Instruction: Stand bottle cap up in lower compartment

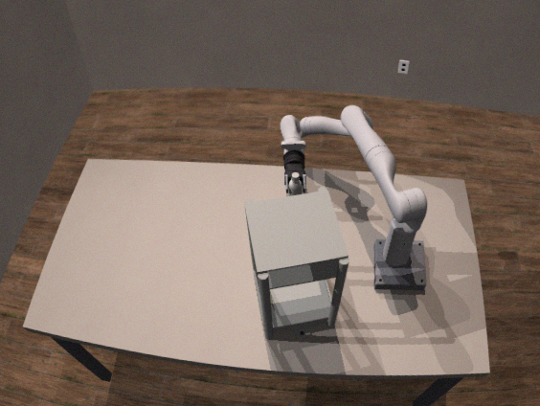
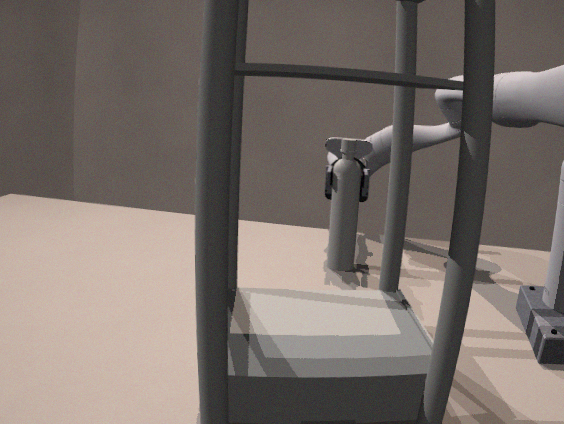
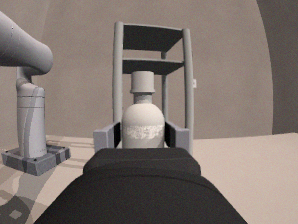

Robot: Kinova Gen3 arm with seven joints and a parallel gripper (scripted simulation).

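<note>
Worktop (image 1: 144, 249): carries everything.
Shelving unit (image 1: 297, 230): frame centre.
Bottle (image 2: 343, 220): upright just behind it; we judge it rigid, smooth, narrow-necked, so grip the upper body.
Pincer (image 2: 346, 184): fingers apart, straddling the shoulder, clamping nothing.

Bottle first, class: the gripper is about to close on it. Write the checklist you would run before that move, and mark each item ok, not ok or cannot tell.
1. Bottle upright on the table, cap up: ok.
2. Gripper open, with nothing held: ok.
3. One finger on each side of the bottle's upper body, just below the shoulder: ok.
4. Bottle centred between the fingers in the wrist view: ok, as far as it shows.
5. Fingers clear of the shelving unit: ok; the bottle stands behind it, apart from the posts.
6. Lower compartment floor free to receive the bottle: ok.
</note>
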